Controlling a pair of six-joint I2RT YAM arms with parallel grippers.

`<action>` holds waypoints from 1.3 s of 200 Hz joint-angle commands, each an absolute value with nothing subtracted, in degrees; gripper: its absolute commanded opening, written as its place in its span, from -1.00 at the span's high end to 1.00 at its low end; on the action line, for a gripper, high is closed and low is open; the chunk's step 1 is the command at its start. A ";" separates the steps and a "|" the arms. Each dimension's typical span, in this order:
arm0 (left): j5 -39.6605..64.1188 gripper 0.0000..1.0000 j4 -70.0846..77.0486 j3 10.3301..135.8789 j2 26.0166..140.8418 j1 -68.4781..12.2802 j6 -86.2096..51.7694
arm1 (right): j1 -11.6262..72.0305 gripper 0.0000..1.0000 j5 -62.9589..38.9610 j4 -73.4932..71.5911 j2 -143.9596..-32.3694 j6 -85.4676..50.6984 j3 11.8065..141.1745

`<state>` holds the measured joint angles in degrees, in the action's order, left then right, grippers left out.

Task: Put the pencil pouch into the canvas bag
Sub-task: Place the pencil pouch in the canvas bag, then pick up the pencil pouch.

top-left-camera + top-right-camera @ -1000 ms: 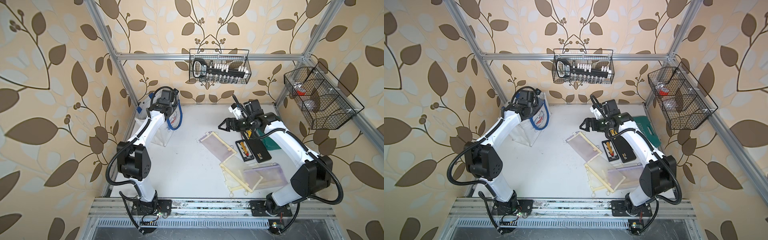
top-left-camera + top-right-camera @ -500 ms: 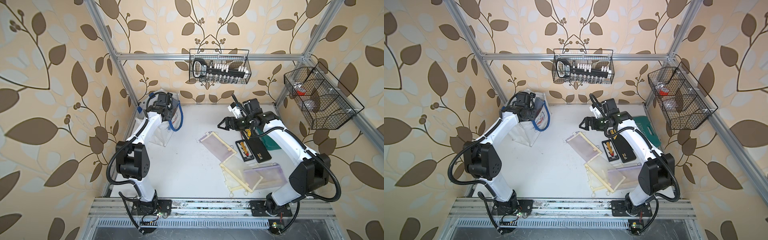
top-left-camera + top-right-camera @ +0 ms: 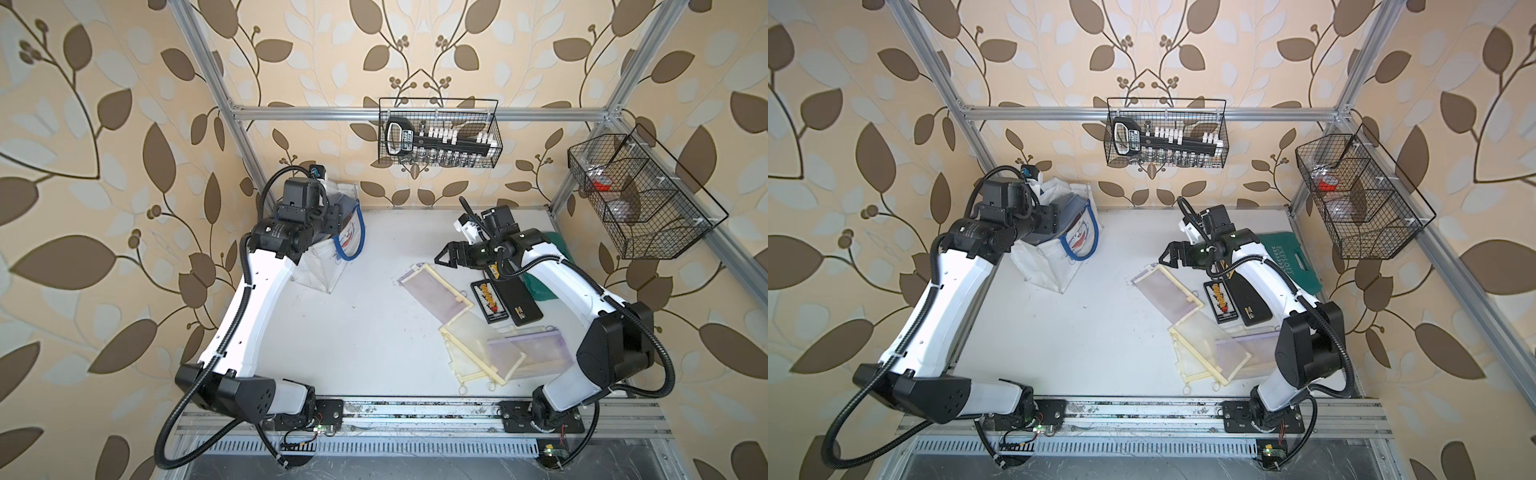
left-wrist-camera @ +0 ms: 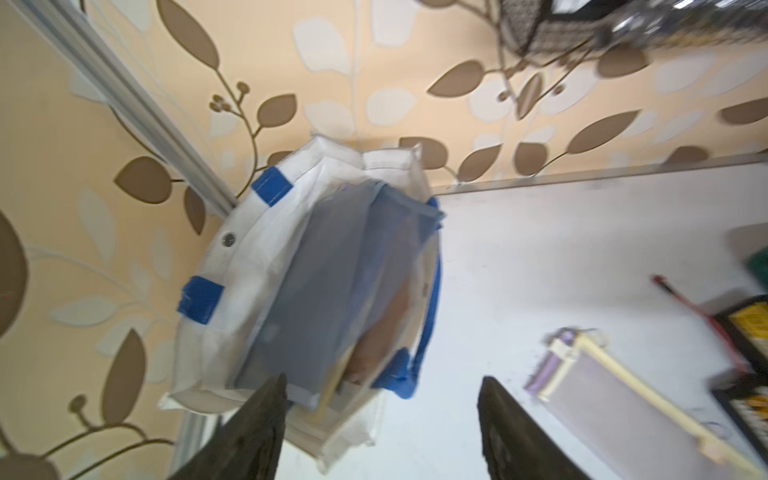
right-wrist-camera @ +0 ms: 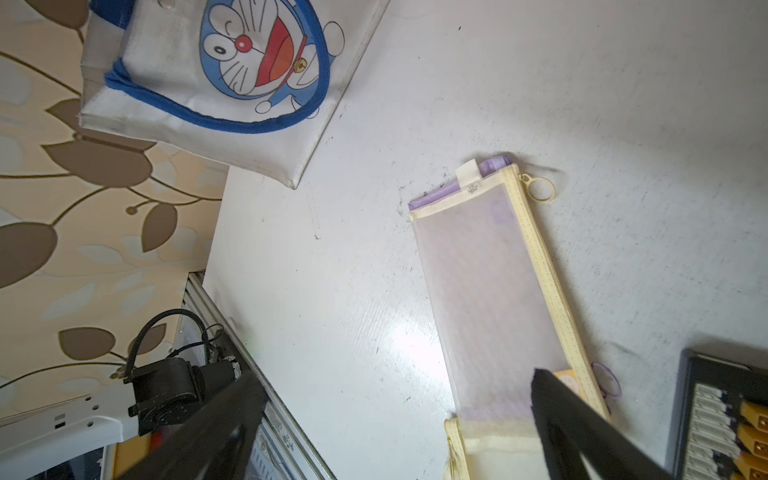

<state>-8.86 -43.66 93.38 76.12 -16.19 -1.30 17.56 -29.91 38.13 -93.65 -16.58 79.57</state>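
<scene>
The white canvas bag (image 3: 328, 270) (image 3: 1050, 266) (image 4: 232, 257) with blue rope handles stands at the back left corner. A grey-blue pencil pouch (image 4: 332, 291) stands inside it, its top sticking out of the mouth. My left gripper (image 4: 382, 419) (image 3: 1054, 220) hovers open just above the bag, holding nothing. More mesh pouches lie right of centre. Nearest the bag is a purple one with yellow trim (image 3: 434, 289) (image 5: 490, 291). My right gripper (image 3: 446, 259) (image 5: 395, 411) is open above its far end, empty.
A yellow pouch (image 3: 469, 332) and another purple pouch (image 3: 528, 353) overlap towards the front right. Two black bit sets (image 3: 505, 303) and a teal tool case (image 3: 1291, 262) lie under the right arm. Wire baskets hang on the back wall (image 3: 438, 137) and the right wall (image 3: 640, 195).
My left gripper has gone from shut to open above the bag. The right arm has stayed almost still, with its gripper open.
</scene>
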 commanded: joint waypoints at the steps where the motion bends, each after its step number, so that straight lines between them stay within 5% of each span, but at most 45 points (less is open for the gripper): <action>1: -7.40 -0.50 -46.30 87.58 74.85 -24.60 -14.07 | 16.32 -0.96 -28.44 37.63 -97.83 -14.89 77.88; 52: 4.00 -0.49 -27.59 64.10 74.90 -33.91 -39.10 | 14.54 -0.78 -28.07 34.85 -105.51 -13.44 77.76; 206: 17.53 -0.12 -0.01 57.89 102.43 -36.85 -61.48 | 18.26 -0.17 -27.55 28.60 -107.56 -13.73 65.51; 260: 17.98 0.21 3.50 57.12 105.00 -36.83 -63.82 | 21.26 0.13 -27.37 27.64 -105.16 -14.80 62.94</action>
<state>16.88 1.06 56.36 104.71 -36.40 -62.33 20.34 -27.62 28.10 -107.20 -14.33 64.58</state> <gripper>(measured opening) 0.460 0.462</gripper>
